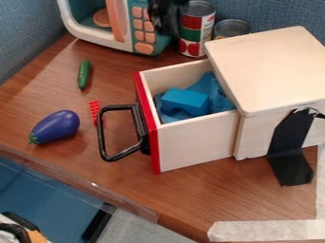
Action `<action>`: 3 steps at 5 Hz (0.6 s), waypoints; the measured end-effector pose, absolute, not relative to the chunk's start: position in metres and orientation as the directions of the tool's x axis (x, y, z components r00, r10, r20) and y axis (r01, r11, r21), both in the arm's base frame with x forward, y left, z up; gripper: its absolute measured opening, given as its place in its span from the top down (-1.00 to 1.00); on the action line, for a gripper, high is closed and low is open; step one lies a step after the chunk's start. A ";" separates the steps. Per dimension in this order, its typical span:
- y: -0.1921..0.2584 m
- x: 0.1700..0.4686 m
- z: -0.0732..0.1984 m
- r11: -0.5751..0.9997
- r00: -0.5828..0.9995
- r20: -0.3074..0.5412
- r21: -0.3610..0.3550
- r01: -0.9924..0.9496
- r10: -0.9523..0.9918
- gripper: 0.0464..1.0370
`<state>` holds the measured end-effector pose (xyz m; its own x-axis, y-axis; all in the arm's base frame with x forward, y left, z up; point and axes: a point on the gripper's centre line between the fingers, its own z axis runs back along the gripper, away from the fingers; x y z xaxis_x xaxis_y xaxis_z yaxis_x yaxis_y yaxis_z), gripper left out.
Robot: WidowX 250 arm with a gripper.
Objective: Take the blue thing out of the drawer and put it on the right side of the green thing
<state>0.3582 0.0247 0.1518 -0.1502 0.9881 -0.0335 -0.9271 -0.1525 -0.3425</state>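
blue arch block (185, 99), in open drawer (196, 144) | green cucumber (84, 75), lying on table (215, 194)

Pale smooth wooden drawer box (269, 69); glossy black metal-looking handle (119, 155); matt blue cloth (205, 87) inside; shiny purple plastic-looking eggplant (55, 127).

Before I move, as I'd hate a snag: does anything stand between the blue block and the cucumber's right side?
Yes: the drawer's red front, between the block inside and the cucumber. The handle looks off that line.
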 end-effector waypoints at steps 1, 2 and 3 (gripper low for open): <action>0.017 0.349 0.136 -0.145 -0.145 -0.023 -0.316 -0.938 0.989 -0.93; 0.014 0.343 0.137 -0.148 -0.150 -0.020 -0.330 -0.932 0.989 -0.93; 0.008 0.334 0.134 -0.132 -0.134 -0.016 -0.329 -0.935 0.991 -0.93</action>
<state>0.3337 0.0085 0.1335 -0.1341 0.9908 -0.0163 -0.9351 -0.1320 -0.3288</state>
